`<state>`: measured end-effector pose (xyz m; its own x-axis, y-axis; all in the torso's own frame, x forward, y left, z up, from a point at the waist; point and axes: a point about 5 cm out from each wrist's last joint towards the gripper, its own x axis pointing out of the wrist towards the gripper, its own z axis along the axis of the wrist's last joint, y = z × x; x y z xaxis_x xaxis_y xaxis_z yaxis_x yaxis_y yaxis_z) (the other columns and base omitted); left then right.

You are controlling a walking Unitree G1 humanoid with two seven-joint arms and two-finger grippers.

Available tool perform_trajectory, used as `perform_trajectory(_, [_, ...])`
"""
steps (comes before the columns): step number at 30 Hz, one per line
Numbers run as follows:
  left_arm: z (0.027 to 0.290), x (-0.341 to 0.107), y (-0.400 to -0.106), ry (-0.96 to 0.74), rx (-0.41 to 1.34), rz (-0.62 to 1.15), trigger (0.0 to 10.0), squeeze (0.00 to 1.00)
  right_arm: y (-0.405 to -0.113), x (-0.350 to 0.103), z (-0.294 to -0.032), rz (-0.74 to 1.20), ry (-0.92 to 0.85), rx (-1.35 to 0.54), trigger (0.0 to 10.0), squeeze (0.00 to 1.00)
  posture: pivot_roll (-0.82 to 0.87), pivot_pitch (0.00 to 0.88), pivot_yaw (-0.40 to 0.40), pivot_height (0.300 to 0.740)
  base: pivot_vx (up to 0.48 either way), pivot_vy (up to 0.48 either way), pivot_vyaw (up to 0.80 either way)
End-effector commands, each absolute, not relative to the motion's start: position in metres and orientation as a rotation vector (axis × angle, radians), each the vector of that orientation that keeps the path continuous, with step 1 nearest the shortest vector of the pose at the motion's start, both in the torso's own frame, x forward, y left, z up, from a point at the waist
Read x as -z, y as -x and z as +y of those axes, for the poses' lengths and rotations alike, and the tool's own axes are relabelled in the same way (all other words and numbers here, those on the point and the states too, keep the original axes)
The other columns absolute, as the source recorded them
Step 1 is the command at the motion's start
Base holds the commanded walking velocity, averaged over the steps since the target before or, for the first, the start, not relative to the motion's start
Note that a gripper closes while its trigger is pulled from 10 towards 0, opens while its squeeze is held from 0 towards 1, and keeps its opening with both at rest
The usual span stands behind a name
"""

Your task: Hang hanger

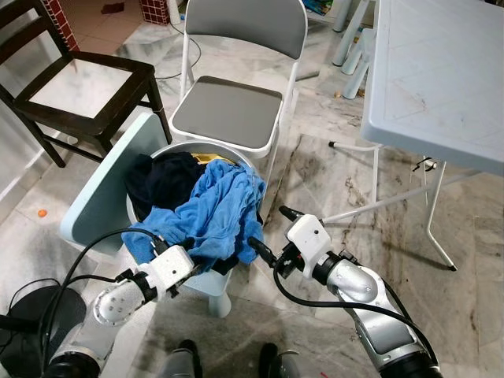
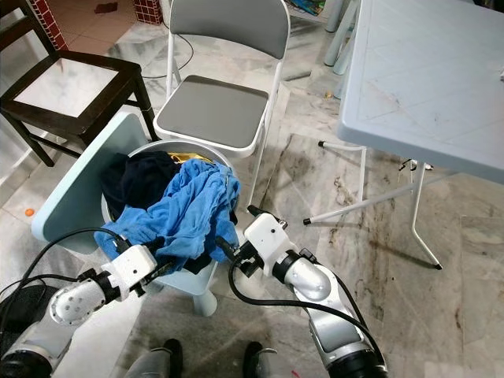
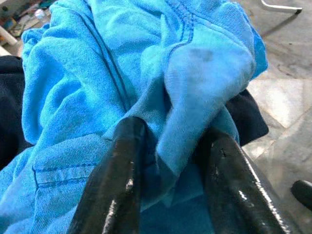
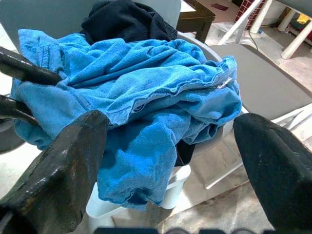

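A blue garment (image 1: 213,209) is heaped over the near rim of a pale laundry basket (image 1: 239,154), with a dark garment (image 1: 165,181) behind it. My left gripper (image 1: 160,246) is at the basket's near left side. In the left wrist view it (image 3: 173,129) is shut on a fold of the blue garment (image 3: 122,73). My right gripper (image 1: 272,231) stands open just right of the basket, level with the hanging blue cloth (image 4: 146,97), with nothing between its fingers (image 4: 73,151). I can make out no hanger.
The pale backrest of the chair under the basket stands on its left. A grey folding chair (image 1: 228,110) stands right behind it, a dark wooden chair (image 1: 87,87) at the back left. A light folding table (image 1: 441,71) fills the right, with marble floor (image 1: 331,181) beneath.
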<state>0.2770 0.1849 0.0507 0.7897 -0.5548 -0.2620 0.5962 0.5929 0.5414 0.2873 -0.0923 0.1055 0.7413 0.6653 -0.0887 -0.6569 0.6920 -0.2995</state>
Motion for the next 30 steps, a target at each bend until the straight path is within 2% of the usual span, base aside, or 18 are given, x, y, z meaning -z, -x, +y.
perform_trajectory(1, [0.186, -0.045, -0.274, -0.705, 0.630, 0.075, 2.5, 0.00, -0.286, -0.100, -0.093, -0.007, 0.334, -0.750, 10.0, 0.00, 0.14, 0.275, -0.095, 0.740, 0.000, 0.000, 0.00])
perform_trajectory(2, [0.187, -0.046, -0.275, -0.716, 0.602, 0.067, 4.0, 0.00, -0.286, -0.100, -0.093, -0.008, 0.333, -0.750, 10.0, 0.00, 0.14, 0.275, -0.095, 0.740, 0.000, 0.000, 0.00])
perform_trajectory(3, [0.188, -0.048, -0.276, -0.722, 0.574, 0.048, 10.0, 0.00, -0.286, -0.100, -0.093, -0.008, 0.333, -0.750, 10.0, 0.00, 0.14, 0.275, -0.096, 0.740, 0.000, 0.000, 0.00])
perform_trajectory(6, [0.188, -0.058, -0.281, -0.687, 0.478, -0.019, 10.0, 0.00, -0.286, -0.100, -0.092, -0.009, 0.334, -0.753, 10.0, 0.00, 0.14, 0.275, -0.096, 0.740, 0.000, 0.000, 0.00])
perform_trajectory(7, [0.186, -0.060, -0.281, -0.672, 0.476, -0.032, 10.0, 1.00, -0.286, -0.100, -0.092, -0.009, 0.335, -0.753, 10.0, 0.00, 0.14, 0.275, -0.096, 0.740, 0.000, 0.000, 0.00])
perform_trajectory(16, [0.164, -0.049, -0.266, -0.664, 0.575, -0.045, 10.0, 1.00, -0.287, -0.100, -0.091, -0.012, 0.343, -0.755, 10.0, 0.00, 0.14, 0.273, -0.093, 0.740, 0.000, 0.000, 0.00])
perform_trajectory(21, [0.159, -0.050, -0.263, -0.670, 0.541, -0.076, 10.0, 1.00, -0.287, -0.099, -0.090, -0.013, 0.345, -0.757, 10.0, 0.00, 0.14, 0.273, -0.092, 0.740, 0.000, 0.000, 0.00])
perform_trajectory(24, [0.158, -0.059, -0.260, -0.649, 0.469, -0.161, 10.0, 1.00, -0.286, -0.099, -0.089, -0.014, 0.346, -0.760, 10.0, 0.00, 0.14, 0.276, -0.093, 0.740, 0.000, 0.000, 0.00])
perform_trajectory(30, [0.163, -0.075, -0.258, -0.633, 0.464, -0.254, 10.0, 1.00, -0.286, -0.097, -0.088, -0.011, 0.346, -0.766, 10.0, 0.00, 0.15, 0.276, -0.093, 0.740, 0.000, 0.000, 0.00])
